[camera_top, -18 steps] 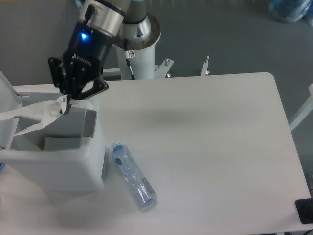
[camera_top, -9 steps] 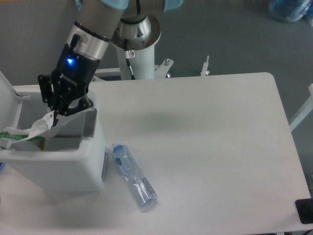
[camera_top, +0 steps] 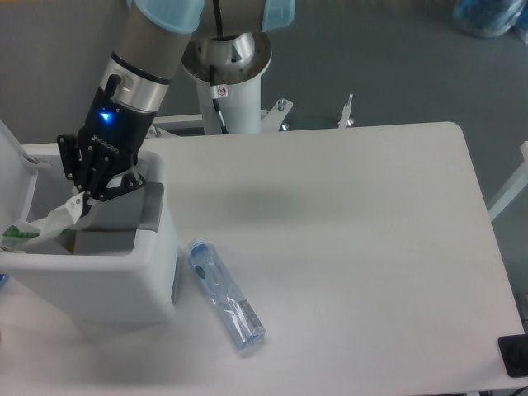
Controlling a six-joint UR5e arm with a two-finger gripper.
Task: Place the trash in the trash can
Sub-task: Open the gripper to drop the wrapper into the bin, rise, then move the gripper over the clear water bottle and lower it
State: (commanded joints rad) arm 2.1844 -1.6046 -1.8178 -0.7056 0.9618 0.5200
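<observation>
The flattened bottle [camera_top: 225, 294] is lying on the table [camera_top: 346, 239], untouched, just beside the trash can [camera_top: 99, 280]. Behind it, the gripper [camera_top: 82, 198] is descending leftward into the open bin compared with a second ago, clenched on a crumpled wrapper [camera_top: 41, 227] now sinking below the rim. Release is likely next; the bottle remains.

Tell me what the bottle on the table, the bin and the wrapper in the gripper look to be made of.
Bottle: thin clear plastic, bluish, glossy; the table shows through it. Trash can: opaque white moulded plastic, smooth matte, rounded corners. Wrapper, pinched by the gripper: probably thin plastic film, whitish and crumpled; paper can't be ruled out.
</observation>
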